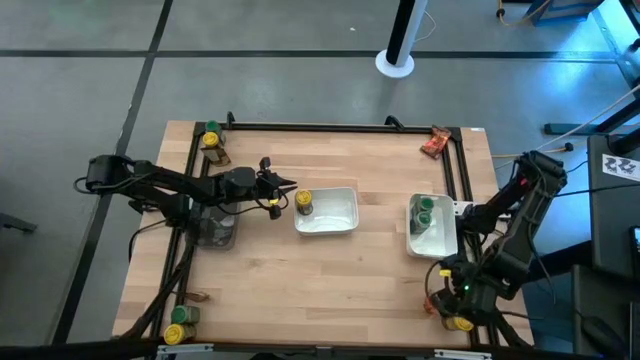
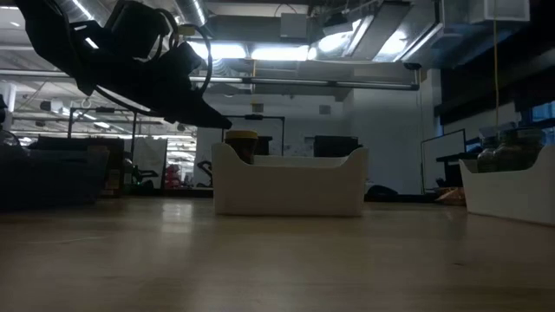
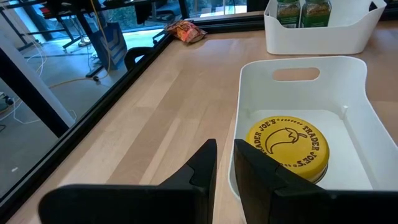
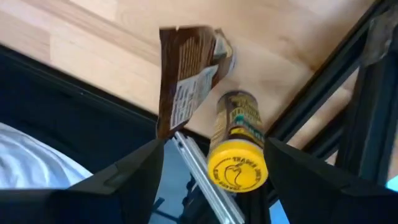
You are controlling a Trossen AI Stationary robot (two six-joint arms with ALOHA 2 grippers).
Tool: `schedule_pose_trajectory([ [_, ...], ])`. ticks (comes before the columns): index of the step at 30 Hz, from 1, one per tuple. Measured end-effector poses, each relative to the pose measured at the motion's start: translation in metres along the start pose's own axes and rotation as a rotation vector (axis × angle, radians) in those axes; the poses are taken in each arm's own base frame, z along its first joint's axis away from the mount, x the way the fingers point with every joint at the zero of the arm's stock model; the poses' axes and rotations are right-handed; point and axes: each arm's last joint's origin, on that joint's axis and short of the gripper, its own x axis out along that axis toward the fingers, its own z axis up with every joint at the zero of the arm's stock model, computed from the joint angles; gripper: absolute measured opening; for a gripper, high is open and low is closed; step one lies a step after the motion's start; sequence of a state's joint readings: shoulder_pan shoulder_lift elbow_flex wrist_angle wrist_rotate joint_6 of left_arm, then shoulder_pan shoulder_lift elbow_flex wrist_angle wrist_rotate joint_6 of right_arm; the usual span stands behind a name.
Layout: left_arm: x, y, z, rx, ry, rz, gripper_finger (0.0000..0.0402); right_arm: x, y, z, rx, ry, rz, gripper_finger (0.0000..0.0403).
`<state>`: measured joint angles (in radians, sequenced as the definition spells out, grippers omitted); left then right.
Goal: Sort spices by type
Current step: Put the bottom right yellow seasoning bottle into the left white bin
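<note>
Wooden table [image 1: 330,270] w/ two white trays: left gripper [image 3: 224,168] hangs pressed together, empty, just beside the middle tray [image 1: 340,222] holding a yellow-lid jar [image 3: 287,146], & right gripper [image 4: 211,165] is open above another yellow-lid jar [image 4: 237,158] at the table's near-right corner, next to a packet [image 4: 186,81].

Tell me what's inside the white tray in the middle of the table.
The middle white tray holds one yellow-lidded jar, standing upright at the end nearest the left gripper. The rest of its floor looks bare, though the near wall hides the jar's base.
</note>
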<state>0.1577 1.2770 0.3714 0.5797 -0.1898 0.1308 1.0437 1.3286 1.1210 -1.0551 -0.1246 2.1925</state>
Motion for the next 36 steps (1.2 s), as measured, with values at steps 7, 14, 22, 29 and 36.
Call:
schedule_pose_trajectory([
  [7, 0.0, 0.0, -0.001, 0.001, 0.006, -0.001, 0.0045, 0.019, 0.004, -0.007, -0.032, 0.07, -0.117, 0.0278],
  [14, 0.0, 0.0, -0.001, 0.003, 0.013, -0.002, 0.0045, 0.031, 0.005, -0.012, -0.066, 0.073, -0.174, 0.0278],
  [22, 0.0, 0.0, -0.001, 0.002, 0.013, -0.002, 0.0045, 0.04, 0.003, -0.018, -0.099, 0.065, -0.209, 0.0278],
  [29, 0.0, 0.0, -0.001, 0.003, 0.013, -0.001, 0.0045, 0.045, 0.002, -0.021, -0.104, 0.065, -0.227, 0.0278],
  [36, 0.0, 0.0, -0.001, 0.003, 0.013, -0.002, 0.0045, 0.047, 0.002, -0.021, -0.101, 0.055, -0.226, 0.0278],
])
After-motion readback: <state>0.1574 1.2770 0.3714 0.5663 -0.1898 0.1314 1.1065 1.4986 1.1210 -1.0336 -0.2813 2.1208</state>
